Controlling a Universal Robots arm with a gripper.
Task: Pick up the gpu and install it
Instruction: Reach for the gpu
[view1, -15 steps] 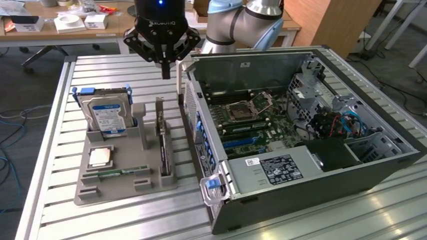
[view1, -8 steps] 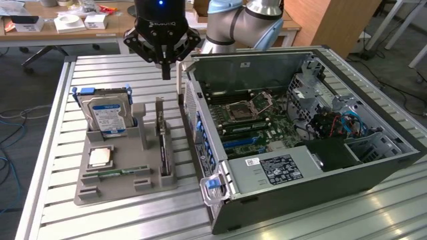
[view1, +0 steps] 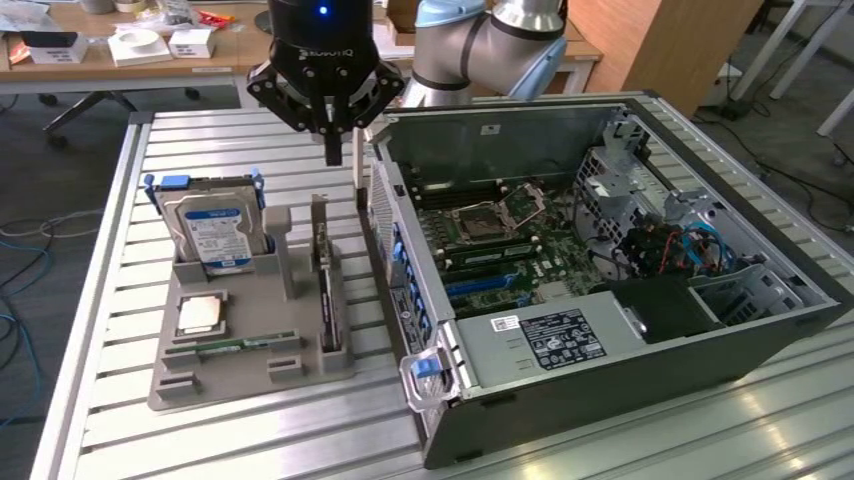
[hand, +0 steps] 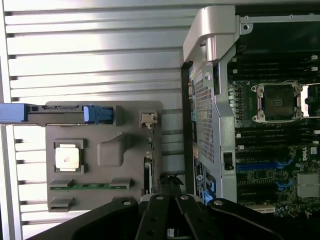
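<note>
The gpu (view1: 326, 290) stands on edge in a slot of the grey holder tray (view1: 220, 380), its silver bracket end pointing away from the table's front. Seen from above in the wrist view, the gpu (hand: 148, 172) is a thin dark strip along the tray's edge nearest the computer case. My gripper (view1: 332, 152) hangs above the gpu's middle, a little to its right, clear of it, fingers shut together with nothing between them. The black fingers (hand: 156, 210) meet at a point in the wrist view.
An open computer case (view1: 747, 330) lies at the exterior view's right, its motherboard (view1: 514, 250) exposed. On the tray are a hard drive (view1: 214, 225) with a blue label, a CPU (view1: 200, 315) and a RAM stick (view1: 247, 345). The table (view1: 200, 440) is slatted metal.
</note>
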